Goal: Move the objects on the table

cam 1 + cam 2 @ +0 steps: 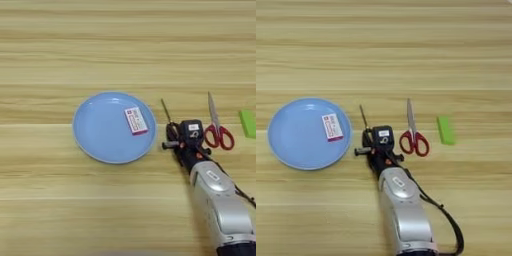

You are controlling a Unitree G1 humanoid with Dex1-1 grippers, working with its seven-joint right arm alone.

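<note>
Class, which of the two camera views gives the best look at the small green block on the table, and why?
The right eye view: the green block lies whole on the table, right of the scissors. In the left eye view the block sits at the right edge, partly cut off.

On the counter (406,50), the box (332,127) lies in the plate (286,145); the gripper (369,139) covers the screwdriver (363,117) handle, scissors (413,134) and a green block (445,130) alongside.
</note>
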